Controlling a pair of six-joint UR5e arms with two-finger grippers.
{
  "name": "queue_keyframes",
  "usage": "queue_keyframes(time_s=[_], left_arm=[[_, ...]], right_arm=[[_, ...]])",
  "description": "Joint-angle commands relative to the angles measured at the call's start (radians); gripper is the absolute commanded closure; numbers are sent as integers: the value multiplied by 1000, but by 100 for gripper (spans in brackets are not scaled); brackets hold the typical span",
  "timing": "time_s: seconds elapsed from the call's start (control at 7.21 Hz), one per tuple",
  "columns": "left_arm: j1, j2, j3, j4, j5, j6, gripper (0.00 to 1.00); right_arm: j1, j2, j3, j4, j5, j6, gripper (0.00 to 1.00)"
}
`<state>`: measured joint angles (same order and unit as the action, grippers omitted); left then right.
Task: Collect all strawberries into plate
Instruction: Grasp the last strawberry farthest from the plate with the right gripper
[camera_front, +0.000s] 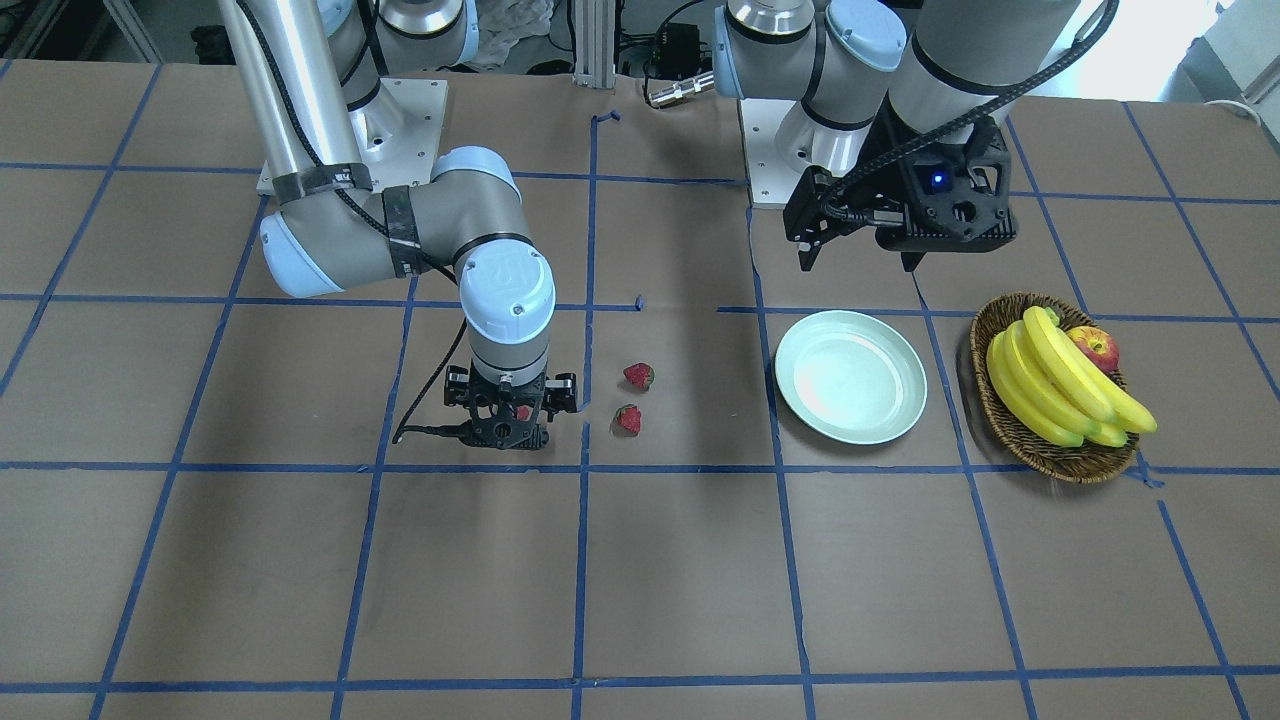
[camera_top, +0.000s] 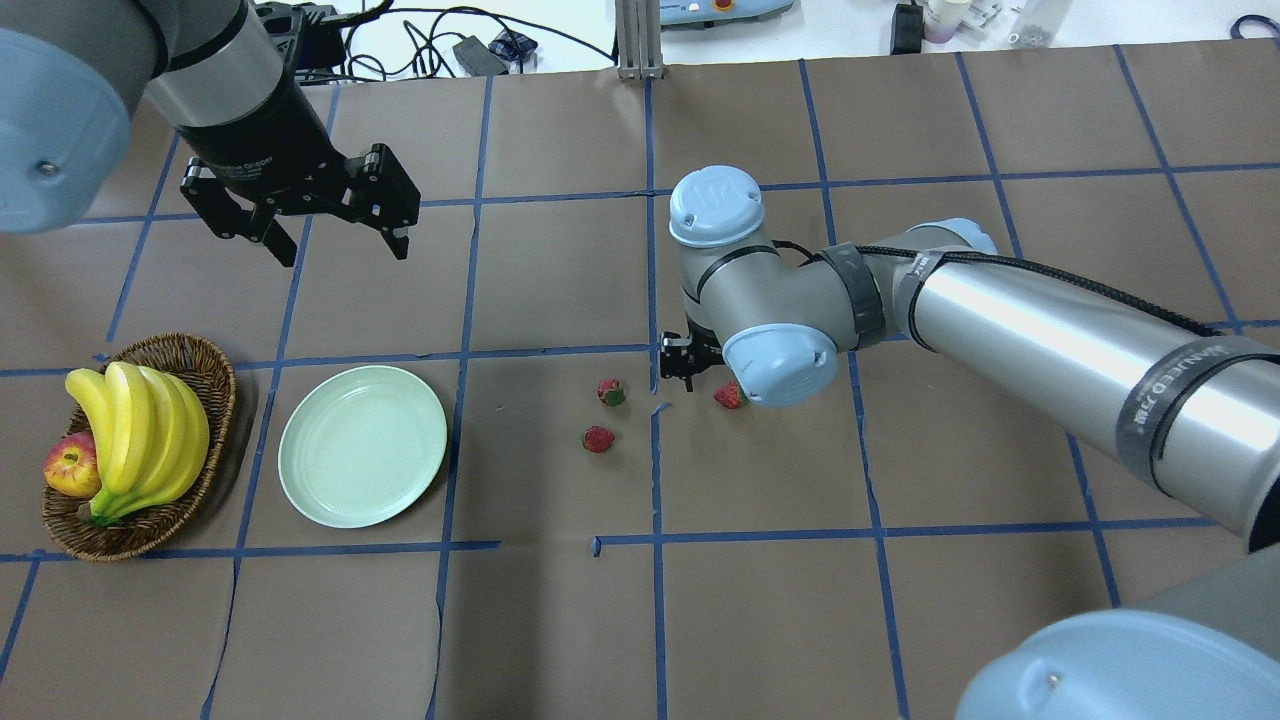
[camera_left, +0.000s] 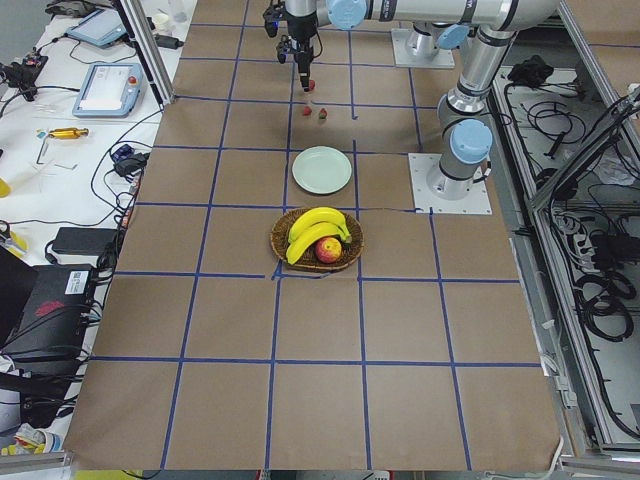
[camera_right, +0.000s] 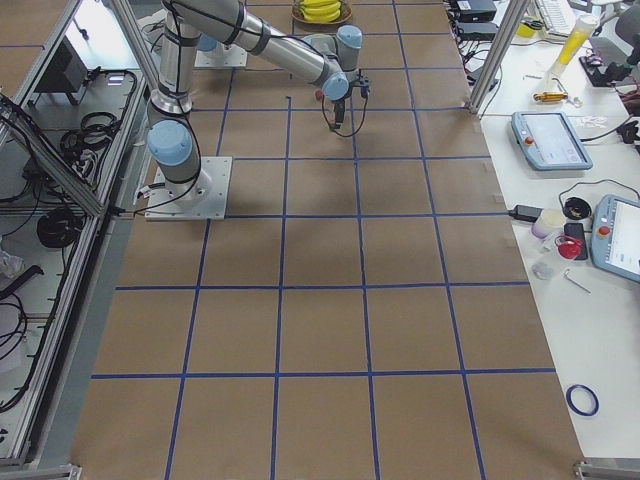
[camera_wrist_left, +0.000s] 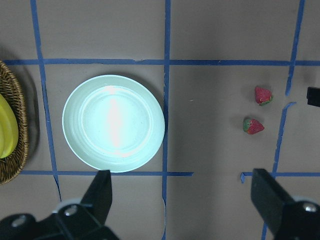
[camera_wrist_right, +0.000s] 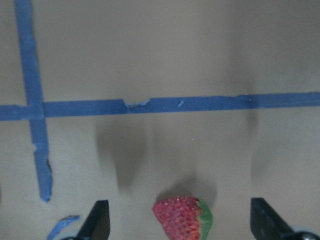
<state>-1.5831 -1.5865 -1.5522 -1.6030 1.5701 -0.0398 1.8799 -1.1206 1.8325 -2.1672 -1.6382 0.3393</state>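
Three strawberries lie on the table. Two sit side by side (camera_front: 638, 376) (camera_front: 628, 419), also seen in the overhead view (camera_top: 611, 392) (camera_top: 598, 439) and the left wrist view (camera_wrist_left: 263, 95) (camera_wrist_left: 253, 126). The third strawberry (camera_wrist_right: 182, 218) (camera_top: 728, 395) lies between the fingers (camera_wrist_right: 98, 222) of my right gripper (camera_front: 510, 412), which is open and low over it. The pale green plate (camera_front: 850, 375) (camera_top: 362, 445) (camera_wrist_left: 113, 123) is empty. My left gripper (camera_top: 340, 250) (camera_front: 858, 262) is open and empty, held above the table on the far side of the plate.
A wicker basket (camera_front: 1010, 425) (camera_top: 215, 375) with bananas (camera_front: 1060, 385) and an apple (camera_front: 1097, 347) stands beside the plate, on the side away from the strawberries. Blue tape lines grid the brown table.
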Motion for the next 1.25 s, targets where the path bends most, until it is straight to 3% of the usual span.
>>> queue_keyframes(time_s=[0.0, 0.14, 0.56, 0.69, 0.97, 1.11], left_arm=[[0, -1, 0, 0, -1, 0, 0], [0, -1, 0, 0, -1, 0, 0], [0, 0, -2, -1, -1, 0, 0], [0, -1, -2, -1, -1, 0, 0], [0, -1, 0, 0, -1, 0, 0], [0, -1, 0, 0, -1, 0, 0]], right_arm=[[-4, 21, 11, -32, -2, 1, 15], [-5, 21, 16, -31, 8, 6, 23], [-4, 5, 16, -17, 6, 7, 25], [-5, 4, 17, -17, 8, 7, 37], [-4, 2, 19, -17, 8, 30, 94], [-4, -1, 17, -17, 9, 43, 100]])
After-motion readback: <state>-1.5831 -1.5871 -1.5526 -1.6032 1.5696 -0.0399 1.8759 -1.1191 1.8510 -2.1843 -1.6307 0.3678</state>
